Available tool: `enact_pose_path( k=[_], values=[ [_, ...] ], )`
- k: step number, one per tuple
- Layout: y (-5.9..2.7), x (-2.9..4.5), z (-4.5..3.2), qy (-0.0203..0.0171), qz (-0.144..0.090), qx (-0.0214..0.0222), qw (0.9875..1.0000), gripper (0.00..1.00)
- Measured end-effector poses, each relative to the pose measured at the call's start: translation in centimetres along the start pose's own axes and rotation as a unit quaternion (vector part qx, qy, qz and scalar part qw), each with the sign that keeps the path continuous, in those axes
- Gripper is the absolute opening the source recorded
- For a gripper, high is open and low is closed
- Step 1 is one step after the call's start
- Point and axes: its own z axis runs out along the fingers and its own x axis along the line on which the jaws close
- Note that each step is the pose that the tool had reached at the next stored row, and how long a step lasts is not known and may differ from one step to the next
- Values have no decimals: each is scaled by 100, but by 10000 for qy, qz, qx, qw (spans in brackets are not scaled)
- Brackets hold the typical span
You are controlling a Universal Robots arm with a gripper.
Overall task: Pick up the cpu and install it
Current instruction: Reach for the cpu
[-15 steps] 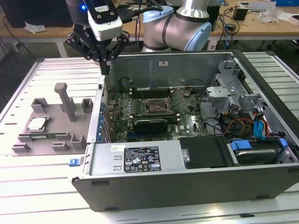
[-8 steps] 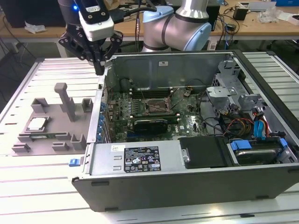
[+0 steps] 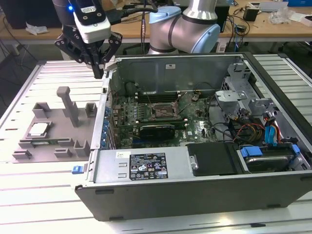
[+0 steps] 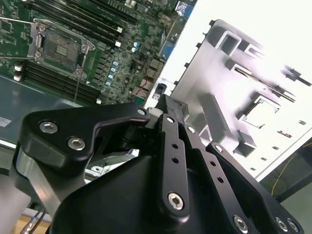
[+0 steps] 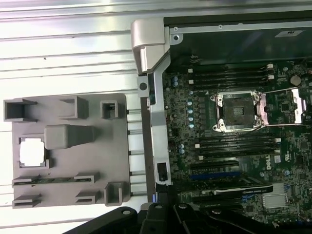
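Cpu (image 5: 32, 151) seated in square recess of grey tray (image 5: 112, 146). Memory stick (image 5: 48, 179) lying in tray slot near cpu. Tray just beside case wall (image 5: 151, 97). Motherboard (image 5: 195, 129) socket (image 5: 237, 112) uncovered, between memory slots.

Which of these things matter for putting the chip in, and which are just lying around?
In the job: cpu in the grey holder; open socket; gripper, fingers shut, empty.
Lying about: memory stick; cables.
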Motion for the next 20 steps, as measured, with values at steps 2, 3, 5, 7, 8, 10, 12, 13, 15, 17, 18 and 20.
enact_pose_path(
  k=[2,3,5,7,8,10,12,13,15,17,18,20],
  values=[
    [-2,33,-1,0,0,0,10000,11],
    [-3,44,-1,0,0,0,10000,11],
    [-7,89,-3,0,0,0,10000,11],
    [-9,115,-3,-1,0,0,10000,11],
    [-10,127,-3,-1,0,0,10000,11],
    [-11,151,2,-1,0,-1,10000,11],
    [-15,190,14,-1,0,0,10000,11],
    [-17,206,19,-1,0,0,10000,11],
    [-23,277,38,-1,0,0,10000,11],
    [-26,321,48,-2,-1,0,10000,11],
    [-29,351,52,-3,-1,0,10000,11],
    [-35,431,61,-5,0,0,10000,11]
  ],
)
